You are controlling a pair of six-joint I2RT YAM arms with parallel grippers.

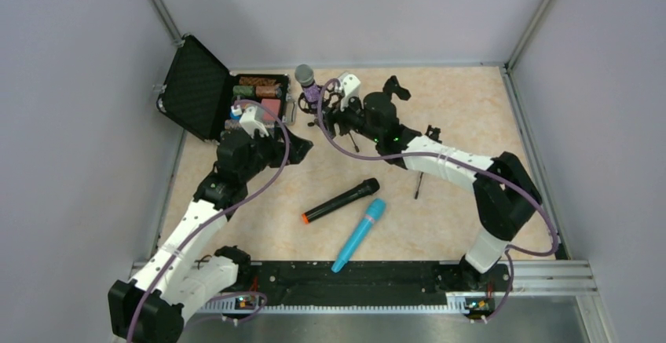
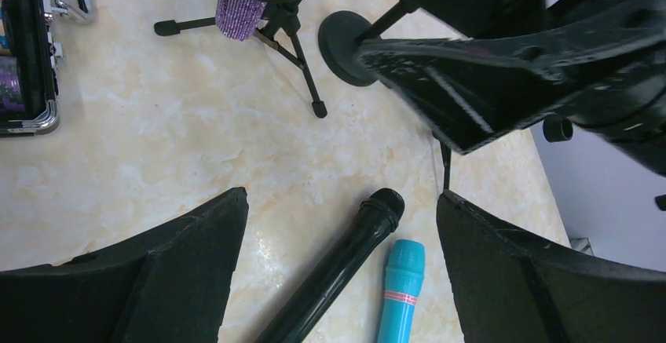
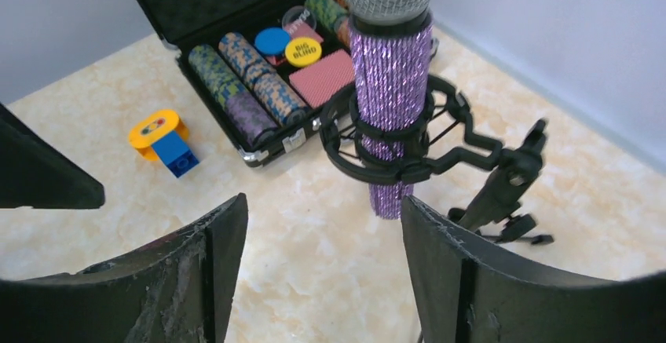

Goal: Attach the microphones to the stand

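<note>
We see the right claw (image 3: 318, 209) wide open with nothing in it. Its two black fingers (image 3: 200, 272) are far apart, and they are not closed on anything. Just ahead of the gap stands the purple microphone (image 3: 390, 100). It is sparkly, with a silver mesh head on top, and it stands upright. It sits in the round black clip of the stand (image 3: 506, 182), which goes right around its middle. The stand's thin legs rest on the table (image 1: 471, 107). Behind the stand is an open black case (image 1: 196, 88) with rows of poker chips (image 3: 236, 76) in it. An orange and blue toy block (image 3: 165, 139) lies on the table beside the case. The left claw (image 2: 339, 202) is wide open too, and it holds nothing. It hangs over the table, near the case. Below it lie the other two microphones, side by side but not touching. The black microphone (image 1: 342, 200) has an orange end that points toward the arm bases. The blue microphone (image 1: 360, 235) lies just beside it, nearer the bases. Both lie flat on the table, well apart from the stand.
</note>
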